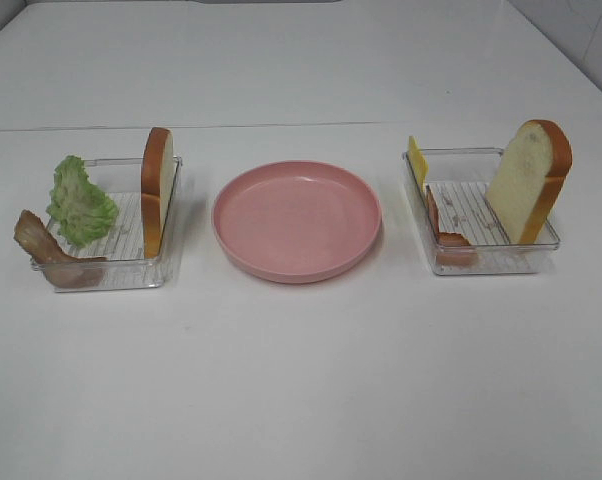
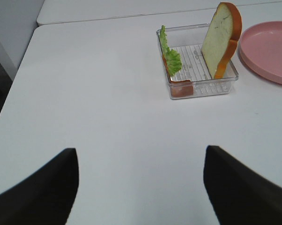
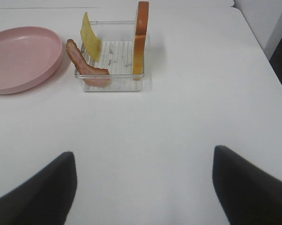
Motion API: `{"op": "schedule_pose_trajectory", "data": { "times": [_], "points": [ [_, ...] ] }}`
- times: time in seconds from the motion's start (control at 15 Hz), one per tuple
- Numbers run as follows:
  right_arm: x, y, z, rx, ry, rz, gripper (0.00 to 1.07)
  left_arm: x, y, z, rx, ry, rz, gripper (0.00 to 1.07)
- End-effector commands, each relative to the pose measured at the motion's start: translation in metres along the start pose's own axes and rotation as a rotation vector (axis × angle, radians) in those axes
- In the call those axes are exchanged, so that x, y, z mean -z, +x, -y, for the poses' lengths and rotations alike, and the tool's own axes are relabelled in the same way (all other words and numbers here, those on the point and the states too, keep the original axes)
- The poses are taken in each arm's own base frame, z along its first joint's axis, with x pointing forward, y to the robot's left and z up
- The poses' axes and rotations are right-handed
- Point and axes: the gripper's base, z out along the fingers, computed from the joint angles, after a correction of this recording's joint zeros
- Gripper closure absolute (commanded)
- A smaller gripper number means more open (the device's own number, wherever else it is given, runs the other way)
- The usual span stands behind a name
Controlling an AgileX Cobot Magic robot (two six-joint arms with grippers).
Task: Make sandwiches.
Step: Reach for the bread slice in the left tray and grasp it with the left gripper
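"So, how far along?"

"Nothing stacked yet: the pink plate [image 1: 296, 215] sits bare at the middle of the table [image 1: 301, 390]. A bread slice [image 1: 157, 190], lettuce [image 1: 79, 205] and bacon [image 1: 43, 245] wait in the left tray [image 1: 131, 272]. The second slice [image 1: 526, 180], cheese [image 1: 417, 160] and other bacon strip [image 1: 453, 240] are in the right tray [image 1: 501, 262]."

"Grippers?"

"Both gape, empty: left gripper [image 2: 141, 154], right gripper [image 3: 143, 154]."

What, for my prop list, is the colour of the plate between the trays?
The plate is plain pink; exterior high view shows it best.

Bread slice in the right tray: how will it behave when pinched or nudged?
Likely tips easily: the bread slice stands on edge, tilted against the right tray wall. Probably stiff and light, since it holds shape well above the rim. Its broad flat faces should suit a pinch.
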Motion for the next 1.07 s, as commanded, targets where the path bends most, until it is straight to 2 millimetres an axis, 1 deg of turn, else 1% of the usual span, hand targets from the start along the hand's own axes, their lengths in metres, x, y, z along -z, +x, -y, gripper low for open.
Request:
{"op": "schedule_pose_trajectory", "data": {
  "times": [0.07,0.2,0.33,0.47,0.53,0.6,0.67,0.8,0.87,1.0,1.07],
  "points": [
    [0.001,0.0,0.0,0.002,0.005,0.022,0.32,0.002,0.002,0.0,0.005,0.005,0.026,0.36],
    [0.001,0.0,0.0,0.002,0.005,0.022,0.32,0.001,0.002,0.0,0.006,0.006,0.025,0.36],
    [0.001,0.0,0.0,0.002,0.005,0.022,0.32,0.005,-0.005,0.0,0.006,0.005,0.055,0.36],
    [0.001,0.0,0.0,0.002,0.005,0.022,0.32,0.005,-0.025,0.0,0.006,0.004,0.069,0.36],
    [0.001,0.0,0.0,0.002,0.005,0.022,0.32,0.004,-0.03,-0.001,0.006,0.005,0.057,0.36],
    [0.001,0.0,0.0,0.002,0.005,0.022,0.32,-0.002,-0.042,-0.001,0.007,0.006,0.016,0.36],
    [0.001,0.0,0.0,0.002,0.005,0.022,0.32,-0.02,-0.068,-0.001,0.009,0.01,-0.084,0.36],
    [0.001,0.0,0.0,0.002,0.005,0.022,0.32,-0.048,-0.094,-0.002,0.011,0.014,-0.201,0.36],
    [0.001,0.0,0.0,0.002,0.005,0.022,0.32,-0.055,-0.1,-0.002,0.013,0.017,-0.225,0.36],
    [0.001,0.0,0.0,0.002,0.005,0.022,0.32,-0.09,-0.126,0.001,0.05,0.058,-0.335,0.36],
    [0.001,0.0,0.0,0.002,0.005,0.022,0.32,-0.115,-0.143,0.004,0.079,0.085,-0.391,0.36]
  ]
}}
